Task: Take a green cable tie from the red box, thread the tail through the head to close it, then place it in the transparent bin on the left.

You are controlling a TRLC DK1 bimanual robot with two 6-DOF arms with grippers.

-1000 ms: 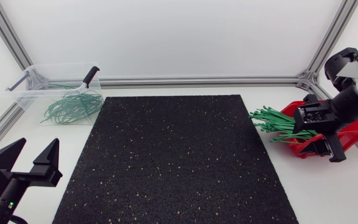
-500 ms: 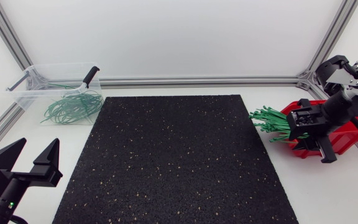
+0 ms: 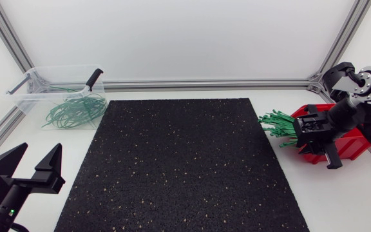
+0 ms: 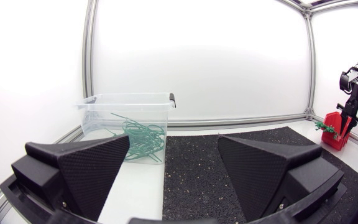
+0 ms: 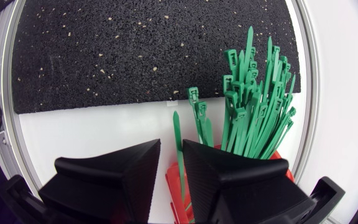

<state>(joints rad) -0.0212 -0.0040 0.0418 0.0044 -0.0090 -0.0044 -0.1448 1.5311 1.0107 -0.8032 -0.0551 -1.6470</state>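
While one green cable tie (image 5: 178,134) stands in the narrow gap between the fingers of the right tool (image 5: 171,144), it lies close against one finger and a sliver of the red box (image 5: 174,186) shows between it and the other (so this tool is drawn nearly together, yet not pinching the tie from both sides). Its pointed end reaches ahead of the tool toward the black speckled mat (image 5: 135,50); its lower part runs down into the box.

Just beside it, the bundle of green cable ties (image 5: 253,106) fans out of the same box, heads outward, over the white desk (image 5: 92,134). From above, the box sits at the desk's right edge, off the mat, the bundle poking over its rim toward the mat. The right arm (image 3: 353,115) bends in from the right side, its tool over the box's mat-side end.

Well apart, in the far left corner, stands the transparent bin (image 3: 24,96), holding a tangle of closed green loops (image 3: 76,111); a black handle (image 3: 94,78) rests across its rim.

The left tool (image 3: 40,154) hangs at the near left corner beside the mat, its fingers spread wide (the bin lies ahead of it in its own wrist view).
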